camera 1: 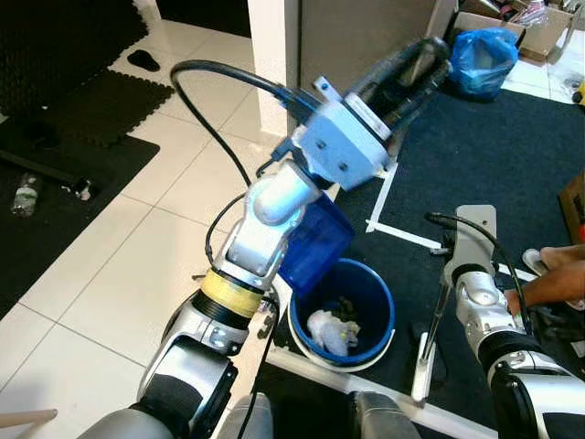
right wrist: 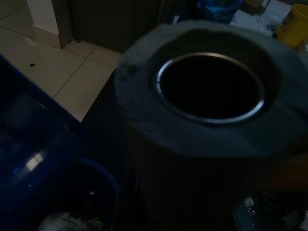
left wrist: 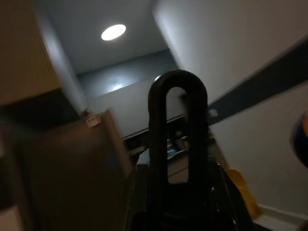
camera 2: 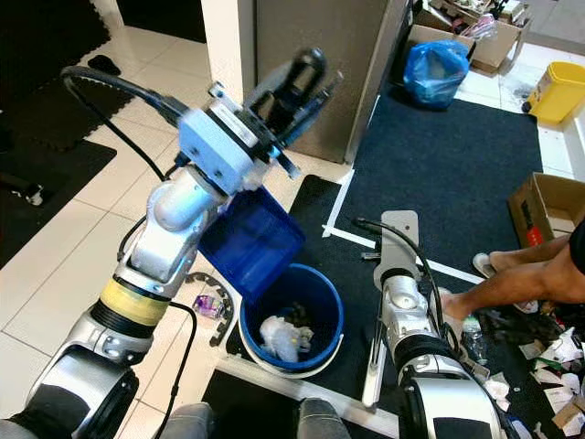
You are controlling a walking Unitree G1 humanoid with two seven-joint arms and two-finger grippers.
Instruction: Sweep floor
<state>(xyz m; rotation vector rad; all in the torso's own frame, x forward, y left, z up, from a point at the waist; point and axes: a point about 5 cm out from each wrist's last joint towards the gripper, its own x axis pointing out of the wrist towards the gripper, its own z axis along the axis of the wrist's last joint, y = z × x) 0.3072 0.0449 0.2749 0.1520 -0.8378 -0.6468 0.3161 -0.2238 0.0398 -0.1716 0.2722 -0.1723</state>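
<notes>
Left hand (camera 2: 306,78) is raised high, fingers closed together around the handle end of the dustpan (camera 2: 251,240). Dustpan is translucent blue hard plastic, boxy, tilted steeply with its mouth down over the bucket (camera 2: 324,302). In the left wrist view the handle shows as a black, smooth, rounded loop (left wrist: 177,144) sticking up between the fingers.

Bucket is round, blue plastic with a pale rim, and sits on the dark carpet mat (camera 2: 439,165) just near of the robot's body, between the two arms. Inside it: crumpled white paper (camera 2: 279,337) and some small dark debris.

Right hand: can't tell its opening. The right forearm (camera 2: 402,302) points down to the right of the bucket, next to a light grey upright pole (camera 2: 375,366). The right wrist view is dark, showing the end of a grey, matte tube with a metal-ringed round opening (right wrist: 211,86) close to the lens.

Floor on the left is glossy white tile (camera 2: 55,265); a black chain-like cable carrier (camera 2: 212,311) lies on it beside the bucket. White tape lines (camera 2: 343,206) on the mat. Far: knotted blue plastic bag (camera 2: 437,71), yellow bin (camera 2: 558,91). Right: cardboard box (camera 2: 544,206), paper scraps (camera 2: 548,357), a person's arm (camera 2: 521,279) reaching in low.
</notes>
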